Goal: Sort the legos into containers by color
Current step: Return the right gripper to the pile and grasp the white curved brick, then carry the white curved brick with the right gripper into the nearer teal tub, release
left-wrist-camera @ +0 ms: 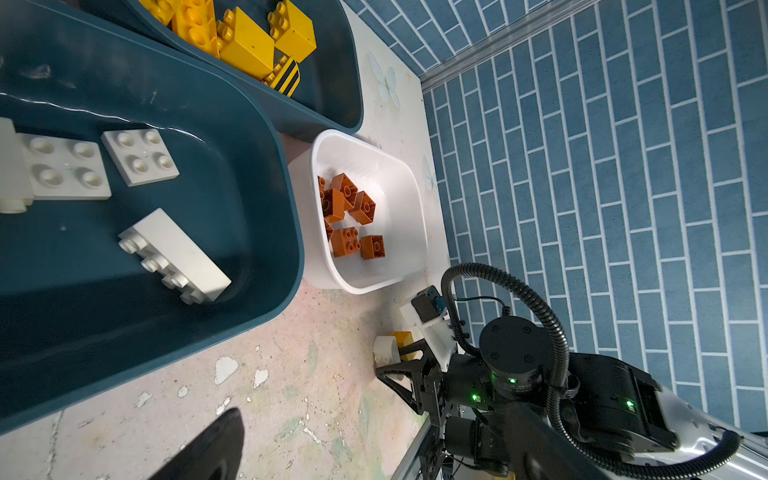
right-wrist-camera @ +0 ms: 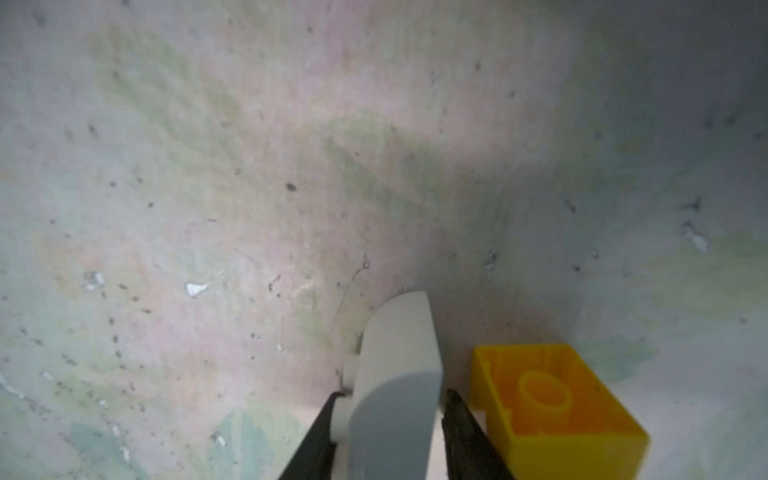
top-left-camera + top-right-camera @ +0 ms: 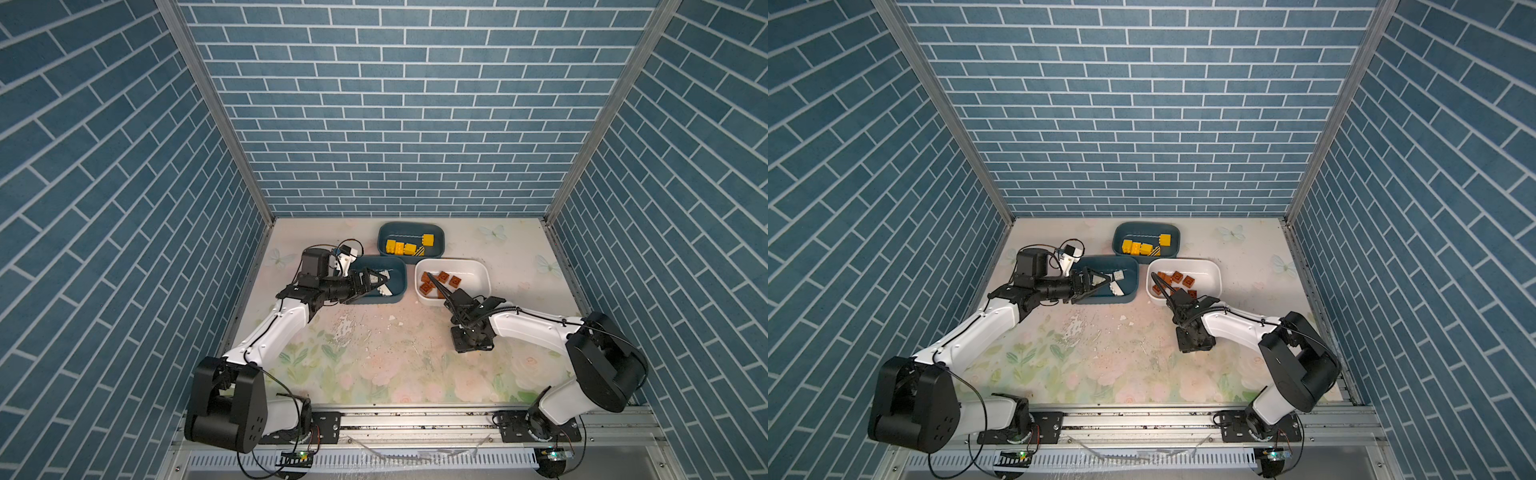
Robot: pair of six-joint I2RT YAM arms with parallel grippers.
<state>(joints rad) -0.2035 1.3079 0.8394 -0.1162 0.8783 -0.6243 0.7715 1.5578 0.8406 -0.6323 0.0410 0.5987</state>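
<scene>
Just this side of the white tub (image 3: 484, 277), the right gripper (image 2: 394, 395) is clamping a white brick (image 2: 397, 357) on the table (image 3: 374, 357), a yellow brick (image 2: 552, 407) lying just beside; lifting straight up should be sparing that neighbour. Only wrist views are showing this grip. Beside the white tub, the left gripper (image 3: 384, 284) is hanging, jaws spread, over the teal tub (image 3: 397, 272).

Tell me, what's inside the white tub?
Brown lego bricks, heaped at one end of the white tub. The near wall hides part of its floor in the left wrist view.
</scene>
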